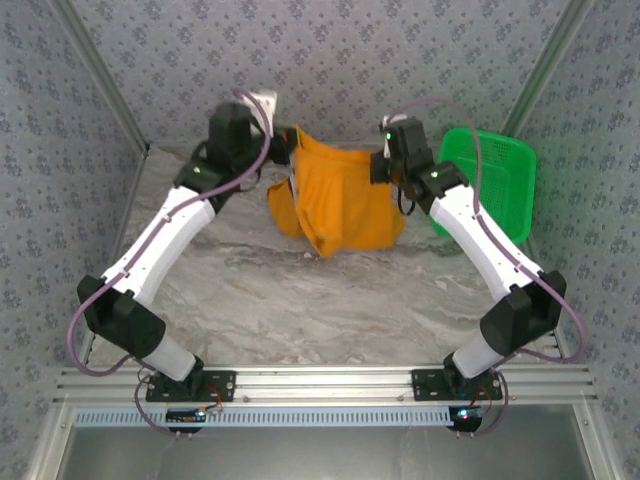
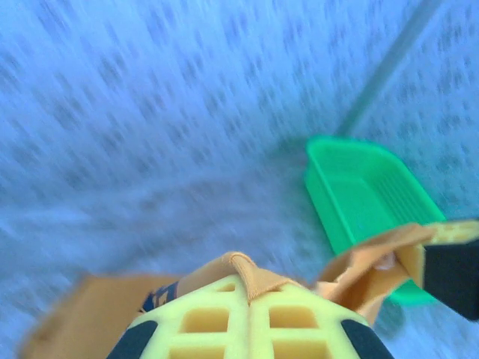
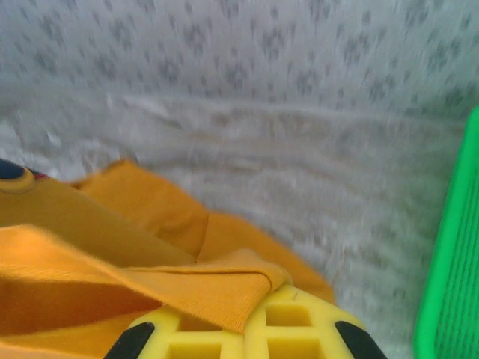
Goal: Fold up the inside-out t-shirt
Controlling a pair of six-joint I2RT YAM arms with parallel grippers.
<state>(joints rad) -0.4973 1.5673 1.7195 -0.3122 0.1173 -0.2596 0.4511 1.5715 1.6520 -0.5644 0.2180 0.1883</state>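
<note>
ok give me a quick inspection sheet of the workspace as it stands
surface: marbled table, no spills seen
job's things: orange t-shirt held up between both hands, hanging wrinkled, not folded
clutter: green mesh basket at far right
hands: left hand and right hand each shut on a fold of the t-shirt
cables: purple cables loop loosely along both arms
surroundings: patterned walls, metal rail at the near edge

The left arm (image 1: 165, 235) and right arm (image 1: 480, 235) stretch toward the bench's (image 1: 300, 300) far edge. The left end effector (image 2: 247, 310) and right end effector (image 3: 251, 325) each pinch the t-shirt (image 1: 345, 200), lifted.
</note>
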